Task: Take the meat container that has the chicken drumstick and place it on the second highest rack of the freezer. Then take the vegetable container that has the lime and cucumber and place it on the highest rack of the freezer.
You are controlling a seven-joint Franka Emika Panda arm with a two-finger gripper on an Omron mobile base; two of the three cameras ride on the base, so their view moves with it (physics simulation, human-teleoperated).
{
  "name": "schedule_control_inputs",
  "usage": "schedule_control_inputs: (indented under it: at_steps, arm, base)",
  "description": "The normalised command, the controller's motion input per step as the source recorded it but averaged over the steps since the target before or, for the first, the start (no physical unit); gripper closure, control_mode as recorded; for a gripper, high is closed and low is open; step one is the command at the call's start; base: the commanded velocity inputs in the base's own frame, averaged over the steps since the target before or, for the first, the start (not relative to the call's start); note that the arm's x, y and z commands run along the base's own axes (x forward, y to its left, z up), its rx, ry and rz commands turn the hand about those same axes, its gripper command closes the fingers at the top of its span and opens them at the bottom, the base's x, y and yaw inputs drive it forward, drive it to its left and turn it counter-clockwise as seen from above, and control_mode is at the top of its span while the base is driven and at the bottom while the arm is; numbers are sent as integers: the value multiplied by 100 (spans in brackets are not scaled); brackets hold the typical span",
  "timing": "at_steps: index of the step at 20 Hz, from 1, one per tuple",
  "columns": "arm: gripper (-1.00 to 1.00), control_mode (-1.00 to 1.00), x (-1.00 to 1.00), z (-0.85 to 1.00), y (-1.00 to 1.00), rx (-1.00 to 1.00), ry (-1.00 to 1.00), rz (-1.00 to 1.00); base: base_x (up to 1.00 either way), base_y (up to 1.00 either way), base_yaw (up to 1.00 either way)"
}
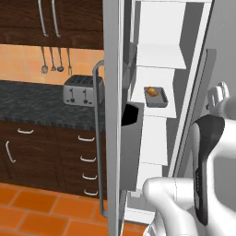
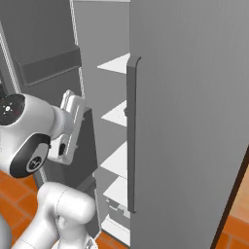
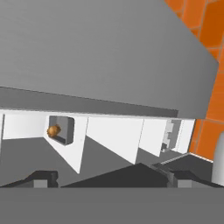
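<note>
Inside the open freezer (image 1: 159, 69), a grey tray (image 1: 156, 97) with the chicken drumstick (image 1: 151, 92) sat on a white shelf; jaws spread wide, holding nothing.

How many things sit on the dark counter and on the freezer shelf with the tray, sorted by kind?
Toaster: 1
Grey meat tray: 1
Chicken drumstick, lying in the tray: 1
Total: 3
</note>
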Motion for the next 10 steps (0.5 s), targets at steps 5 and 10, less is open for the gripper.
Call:
schedule_control_inputs:
  at_steps: [5,10]
  arm:
    - [-100,-100,-1,0,0,0,0,0]
    - [-100,100,0,0,0,0,0,0]
  base:
    - [0,0,0]
    - [0,0,0]
